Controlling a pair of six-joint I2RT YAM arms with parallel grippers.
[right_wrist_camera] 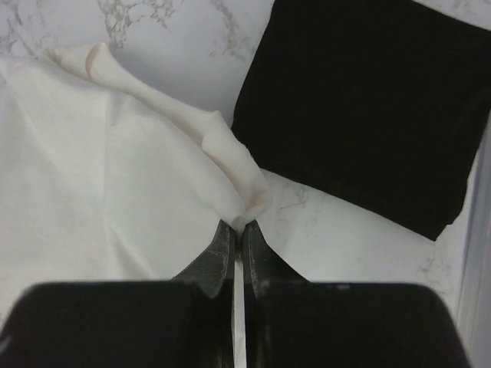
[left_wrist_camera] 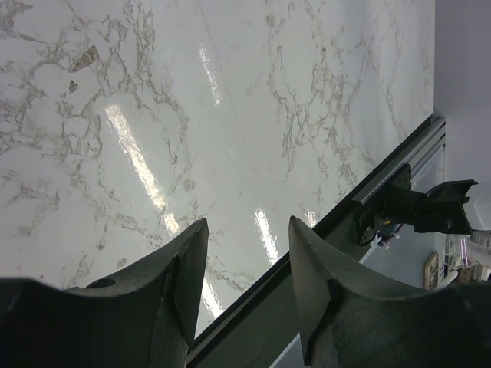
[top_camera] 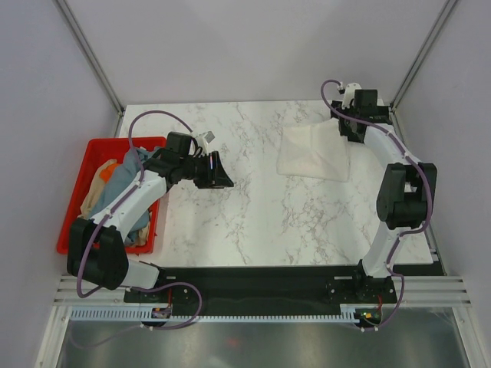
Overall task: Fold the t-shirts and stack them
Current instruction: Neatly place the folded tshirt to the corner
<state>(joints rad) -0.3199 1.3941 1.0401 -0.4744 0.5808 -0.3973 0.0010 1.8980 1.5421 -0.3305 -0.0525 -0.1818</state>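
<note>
Now, right hand [right_wrist_camera: 238, 230]: pinches a corner of the cream shirt [right_wrist_camera: 100, 169], likely to tug it flat.
Cream shirt: folded on the table [top_camera: 253, 207], far right, just beside the black shirt [right_wrist_camera: 368, 107].
Left hand [left_wrist_camera: 247, 230]: half open, holds nothing, over the table.
Other shirts [top_camera: 113, 175]: wait in the red crate [top_camera: 107, 144] for folding.

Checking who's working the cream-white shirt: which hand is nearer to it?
Right. The right hand pinches a corner of the cream-white shirt, shut on it. The left hand hangs open over bare table beside the red crate, well apart from the shirt.
</note>
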